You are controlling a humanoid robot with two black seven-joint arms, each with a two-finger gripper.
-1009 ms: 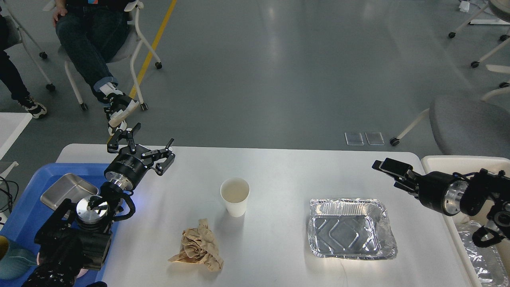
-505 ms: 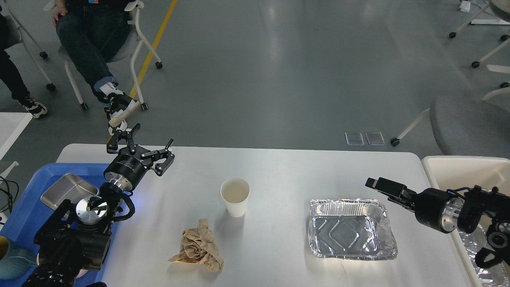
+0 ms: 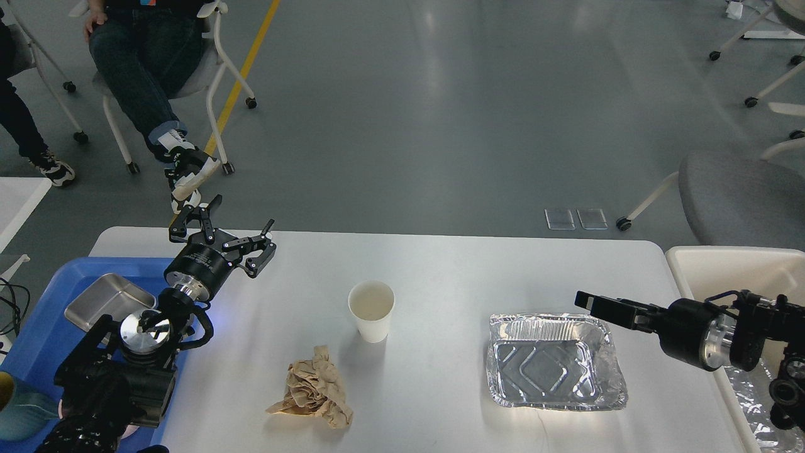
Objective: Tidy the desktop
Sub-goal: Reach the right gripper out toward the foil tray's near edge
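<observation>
The white desktop (image 3: 453, 264) holds a white paper cup (image 3: 371, 309) upright in the middle, a crumpled brown paper (image 3: 316, 390) in front of it, and an empty foil tray (image 3: 555, 362) to the right. My left gripper (image 3: 227, 229) is open and empty above the table's far left corner, well left of the cup. My right gripper (image 3: 594, 304) reaches in from the right, high over the foil tray's far right corner. It is seen side-on, so its fingers cannot be told apart.
A blue tray (image 3: 38, 333) at the left holds a square metal dish (image 3: 104, 301) and a teal cup (image 3: 19, 409). A cream-white bin (image 3: 723, 264) with crumpled foil (image 3: 755, 402) stands at the right. People sit on chairs beyond the table.
My right gripper has moved down and left, from above the table's right edge to the foil tray's far right corner. The left arm has not moved.
</observation>
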